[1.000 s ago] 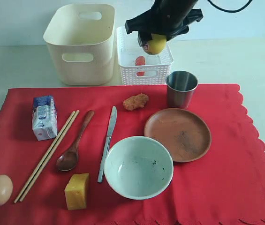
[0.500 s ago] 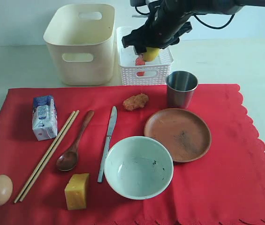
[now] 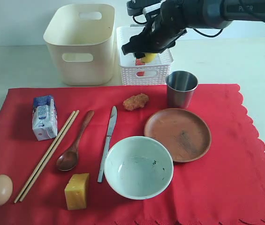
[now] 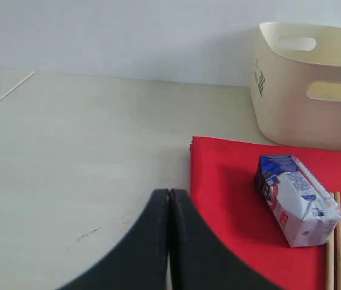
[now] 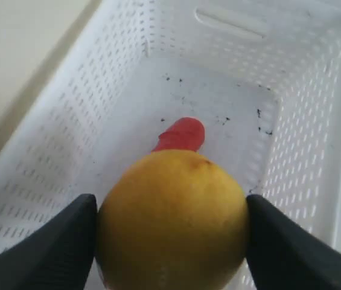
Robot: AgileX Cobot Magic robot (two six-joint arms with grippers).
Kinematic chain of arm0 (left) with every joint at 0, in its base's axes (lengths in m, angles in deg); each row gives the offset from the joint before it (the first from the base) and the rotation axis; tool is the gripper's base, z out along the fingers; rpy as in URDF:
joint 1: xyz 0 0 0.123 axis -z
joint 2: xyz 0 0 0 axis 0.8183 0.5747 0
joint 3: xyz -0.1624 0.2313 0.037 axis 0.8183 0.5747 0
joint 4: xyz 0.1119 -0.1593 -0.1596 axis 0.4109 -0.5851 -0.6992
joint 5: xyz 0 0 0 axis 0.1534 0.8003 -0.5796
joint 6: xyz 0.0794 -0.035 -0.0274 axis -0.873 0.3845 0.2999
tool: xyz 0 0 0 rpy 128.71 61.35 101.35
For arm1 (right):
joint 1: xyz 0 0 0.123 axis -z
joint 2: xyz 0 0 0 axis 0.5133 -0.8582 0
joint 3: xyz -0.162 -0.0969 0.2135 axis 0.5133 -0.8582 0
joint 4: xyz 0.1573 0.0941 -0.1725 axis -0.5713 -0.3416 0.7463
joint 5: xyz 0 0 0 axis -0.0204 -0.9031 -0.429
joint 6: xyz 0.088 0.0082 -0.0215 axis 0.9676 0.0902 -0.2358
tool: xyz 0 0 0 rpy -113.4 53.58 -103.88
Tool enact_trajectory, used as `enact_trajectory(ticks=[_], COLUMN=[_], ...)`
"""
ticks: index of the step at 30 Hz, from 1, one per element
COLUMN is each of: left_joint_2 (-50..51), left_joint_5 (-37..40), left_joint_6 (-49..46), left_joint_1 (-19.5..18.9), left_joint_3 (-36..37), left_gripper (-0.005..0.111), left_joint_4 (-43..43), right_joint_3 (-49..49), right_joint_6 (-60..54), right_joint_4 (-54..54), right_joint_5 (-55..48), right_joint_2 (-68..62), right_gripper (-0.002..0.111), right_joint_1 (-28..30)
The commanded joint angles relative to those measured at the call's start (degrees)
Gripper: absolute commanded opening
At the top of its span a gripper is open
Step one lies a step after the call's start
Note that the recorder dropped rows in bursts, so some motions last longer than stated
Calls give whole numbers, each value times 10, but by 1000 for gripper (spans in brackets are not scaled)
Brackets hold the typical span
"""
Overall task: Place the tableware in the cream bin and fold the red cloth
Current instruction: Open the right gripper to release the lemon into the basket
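Left gripper (image 4: 169, 202) is clamped shut on nothing, over bare desk (image 4: 67, 151) just off the red cloth (image 3: 245, 178). The cream bin (image 3: 80, 44) sits behind the cloth's far edge, left side. On the cloth: chopsticks (image 3: 48, 154), spoon (image 3: 73, 145), knife (image 3: 108, 140), bowl (image 3: 123, 180) near the front edge, plate (image 3: 177, 134), and cup (image 3: 181, 89) by the far edge. Right gripper (image 3: 142, 52) is grasping a lemon (image 5: 171, 223) over the white basket (image 3: 158, 75) – sausage (image 5: 179, 134) inside.

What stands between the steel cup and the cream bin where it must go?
The white lattice basket stands between the steel cup and the cream bin, right beside the bin. The right hand, holding a lemon, is low over that basket.
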Motion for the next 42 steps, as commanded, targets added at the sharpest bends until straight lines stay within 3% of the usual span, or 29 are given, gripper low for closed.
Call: enact_trajectory(ticks=[1,5,14,19,28,42], left_joint_2=[-3,-3,-3,-3,-3,-3], left_joint_5=[-1,-1,-1,-1,-1,-1], left_joint_6=[0,0,0,0,0,0], left_joint_1=[0,0,0,0,0,0], left_joint_3=[1,1,1,1,1,1], left_gripper=[0,0,0,0,0,0], left_joint_4=[-2,-2,-2,-2,-2,-2], right_joint_3=[-1,-1,-1,-1,-1,-1], right_joint_6=[35,37,37,37,37,43], right_joint_4=[8,8,9,9,13,-37], right_joint_5=[14,18,20,21,1,-154], right_joint_2=[-9,-19,-17,-2,37,88], right_gripper=[0,7,54,69,71,71], right_joint_1=[10,16,16,16,16,16])
